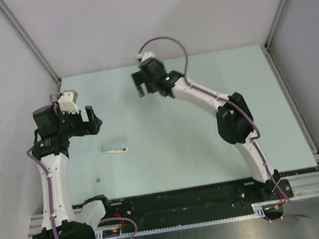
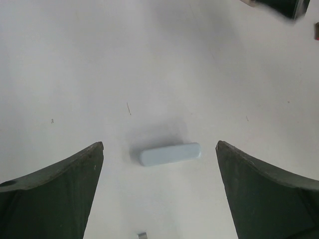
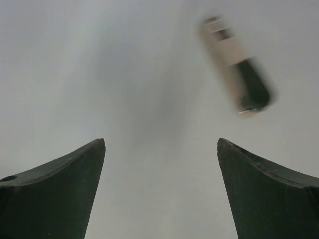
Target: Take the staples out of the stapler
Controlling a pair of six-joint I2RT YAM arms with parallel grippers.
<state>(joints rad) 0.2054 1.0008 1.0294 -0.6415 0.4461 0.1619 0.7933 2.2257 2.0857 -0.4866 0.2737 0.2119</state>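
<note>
Looking down from the overhead view, my left end effector [image 1: 94,120] hangs over the left part of the pale desk [image 1: 212,147], jaws spread wide with nothing between them. My right end effector [image 1: 140,85] is out over the far middle of the desk, just as wide and just as empty.

Through the right wrist camera, the stapler [image 3: 237,64] shows at about 1 o'clock from the gap of that end effector [image 3: 160,142]. It is apart from both fingers and too blurred for detail. Its long axis runs from 11 to 5 o'clock, cream part toward 11 and black part toward 5. I cannot pick it out in the overhead view.

A pale blue block [image 1: 114,149] lies flat on the desk at 5 o'clock from my left end effector. In the left wrist view the block [image 2: 169,153] sits between the spread fingers of the left end effector [image 2: 159,144], touching neither.

The staples [image 1: 98,180] appear as a tiny dark speck on the desk at 6 o'clock from my left end effector. The left wrist view shows them as a small grey sliver [image 2: 143,234] at the bottom edge, near the block but apart from it.
</note>
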